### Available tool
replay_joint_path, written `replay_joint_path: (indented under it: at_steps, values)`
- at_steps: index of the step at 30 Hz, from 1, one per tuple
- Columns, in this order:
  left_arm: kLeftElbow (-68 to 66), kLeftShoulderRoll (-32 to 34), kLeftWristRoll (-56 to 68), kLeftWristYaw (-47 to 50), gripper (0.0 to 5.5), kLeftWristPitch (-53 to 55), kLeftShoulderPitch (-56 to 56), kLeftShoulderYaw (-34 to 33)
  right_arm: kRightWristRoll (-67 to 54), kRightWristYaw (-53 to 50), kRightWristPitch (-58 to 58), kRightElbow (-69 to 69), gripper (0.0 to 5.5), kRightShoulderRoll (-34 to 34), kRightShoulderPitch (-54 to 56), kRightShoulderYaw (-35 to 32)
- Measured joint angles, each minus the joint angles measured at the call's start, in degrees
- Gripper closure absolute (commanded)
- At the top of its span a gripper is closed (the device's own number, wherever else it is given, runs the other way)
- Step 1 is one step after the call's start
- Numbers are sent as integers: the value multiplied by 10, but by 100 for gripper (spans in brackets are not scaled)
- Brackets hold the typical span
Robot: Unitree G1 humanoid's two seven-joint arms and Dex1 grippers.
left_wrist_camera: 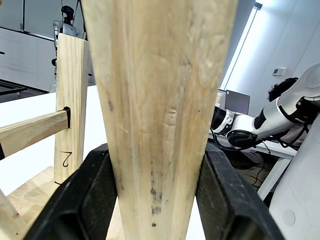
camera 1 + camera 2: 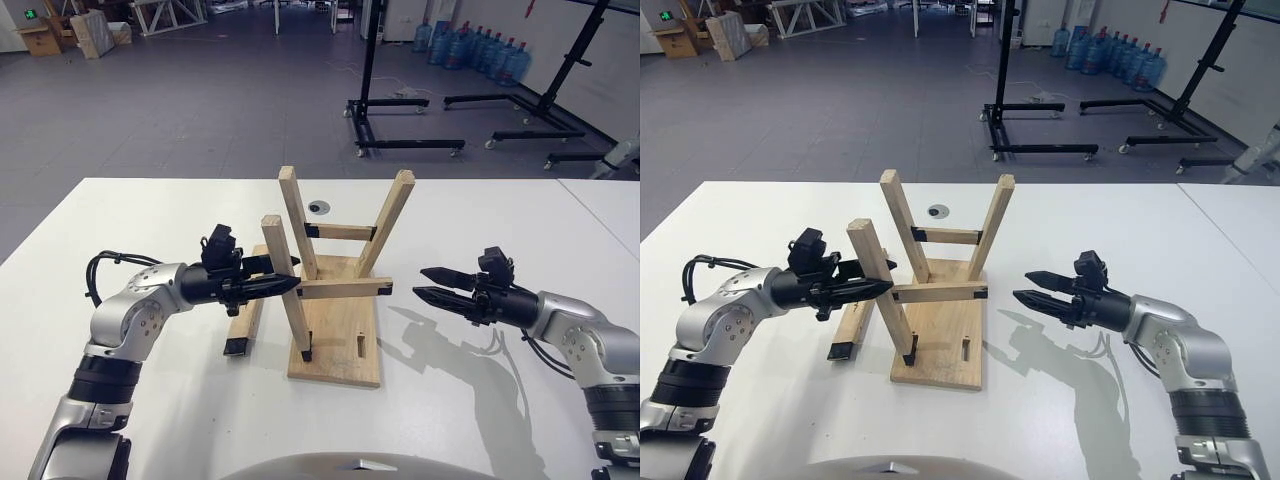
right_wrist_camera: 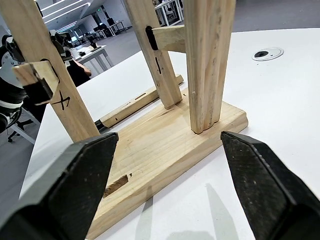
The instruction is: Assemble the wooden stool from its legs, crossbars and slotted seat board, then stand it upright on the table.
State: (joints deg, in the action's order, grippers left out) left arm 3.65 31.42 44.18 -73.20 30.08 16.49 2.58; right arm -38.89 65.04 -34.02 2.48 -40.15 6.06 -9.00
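1. Seat board [image 2: 340, 352] lies flat on the bench [image 2: 150, 215] at frame centre, three legs [image 2: 390, 218] standing in it.
2. Left gripper [image 2: 284, 285]: fingers clamped on the nearest leg [image 2: 276, 243].
3. Right gripper [image 2: 420, 282], fingers apart, hovers right of the board.

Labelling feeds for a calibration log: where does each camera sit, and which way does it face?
Eye views: head, facing forward-down at the seat board on the table; left gripper and right gripper show.
Left wrist: facing along the left gripper, shut on a leg.
Right wrist: facing the board between the open right gripper's fingers.
Both wrist views share the board.
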Motion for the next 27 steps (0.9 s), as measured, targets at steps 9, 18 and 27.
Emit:
replay_joint_path:
  at_steps: [9,18,27]
  values:
    - [-52,24,-70,-37,346,-50,51,33,17,-25,9,-3,172,21,0,1]
    - [-11,43,-103,-21,346,-93,42,66,17,-40,10,-20,172,39,-8,2]
    - [113,65,-121,68,346,-79,-21,83,98,-62,54,-64,172,51,-49,80]
